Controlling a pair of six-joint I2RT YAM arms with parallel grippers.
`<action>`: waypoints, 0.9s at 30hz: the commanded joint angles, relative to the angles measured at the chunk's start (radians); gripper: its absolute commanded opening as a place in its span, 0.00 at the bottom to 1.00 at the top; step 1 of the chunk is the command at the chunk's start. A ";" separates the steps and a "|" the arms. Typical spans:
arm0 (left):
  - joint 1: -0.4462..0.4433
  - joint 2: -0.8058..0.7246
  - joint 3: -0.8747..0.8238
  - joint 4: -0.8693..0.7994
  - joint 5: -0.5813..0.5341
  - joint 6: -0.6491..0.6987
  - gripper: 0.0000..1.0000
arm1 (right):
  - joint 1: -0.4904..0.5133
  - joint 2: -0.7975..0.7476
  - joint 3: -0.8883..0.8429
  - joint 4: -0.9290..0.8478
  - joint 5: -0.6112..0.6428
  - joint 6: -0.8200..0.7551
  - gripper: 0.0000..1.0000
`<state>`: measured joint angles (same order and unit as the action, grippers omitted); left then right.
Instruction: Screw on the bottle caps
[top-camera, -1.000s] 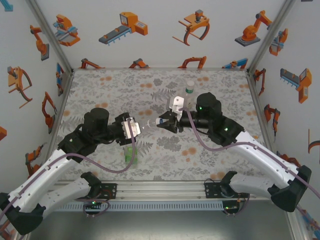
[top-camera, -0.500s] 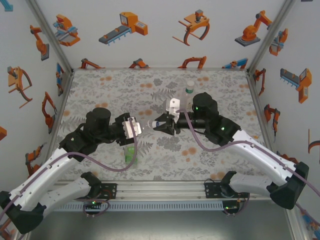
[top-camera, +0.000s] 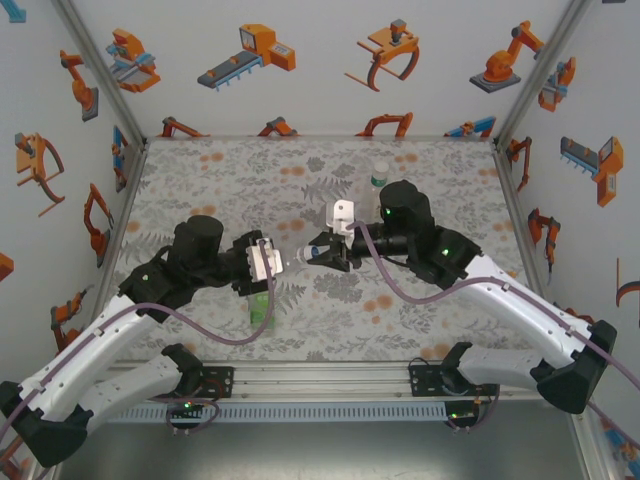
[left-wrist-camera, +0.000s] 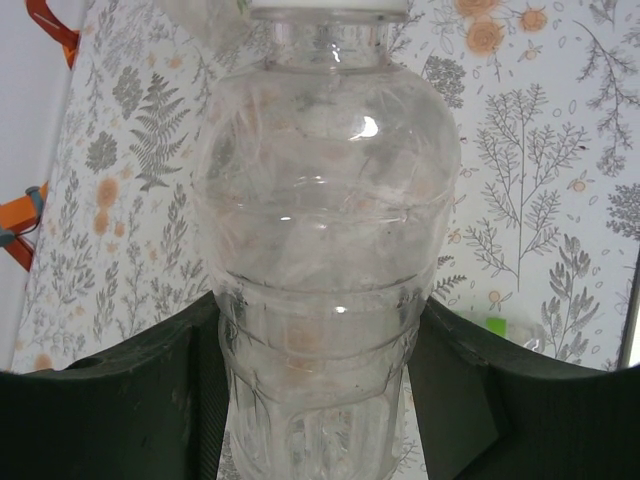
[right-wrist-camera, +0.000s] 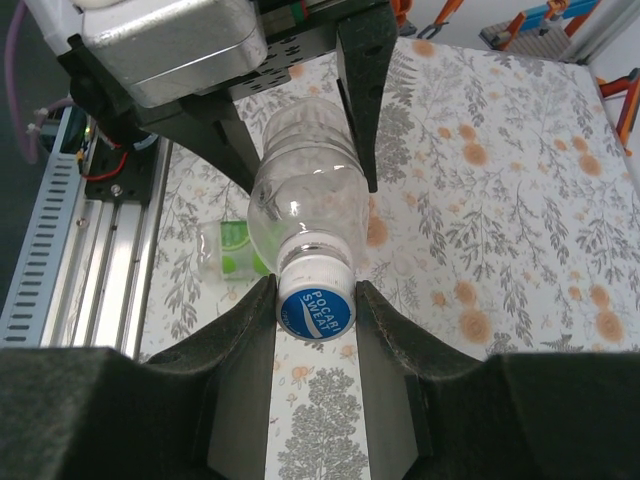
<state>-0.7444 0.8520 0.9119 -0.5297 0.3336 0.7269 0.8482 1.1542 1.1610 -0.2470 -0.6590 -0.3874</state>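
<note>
cap with blue top sits on clear bottle neck, clamped by right gripper; left gripper grasps the bottle

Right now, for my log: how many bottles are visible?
3: clear bottle in the left gripper, cap in the right gripper; green bottle on the mat beside them; tall bottle beyond the right gripper.

Bright, even light with soft shadows; small glare spots on the clear bottle.
</note>
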 joint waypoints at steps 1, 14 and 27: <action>-0.006 -0.017 0.017 0.007 0.090 0.023 0.00 | 0.006 0.006 0.034 -0.020 -0.006 -0.049 0.00; -0.006 -0.002 0.020 -0.009 0.128 0.032 0.00 | 0.009 0.004 0.041 -0.015 -0.016 -0.074 0.00; -0.004 -0.011 0.013 0.040 0.206 0.029 0.00 | 0.019 0.013 0.062 -0.124 -0.041 -0.178 0.00</action>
<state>-0.7395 0.8574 0.9108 -0.5327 0.4332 0.7380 0.8616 1.1599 1.1954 -0.3527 -0.6949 -0.5022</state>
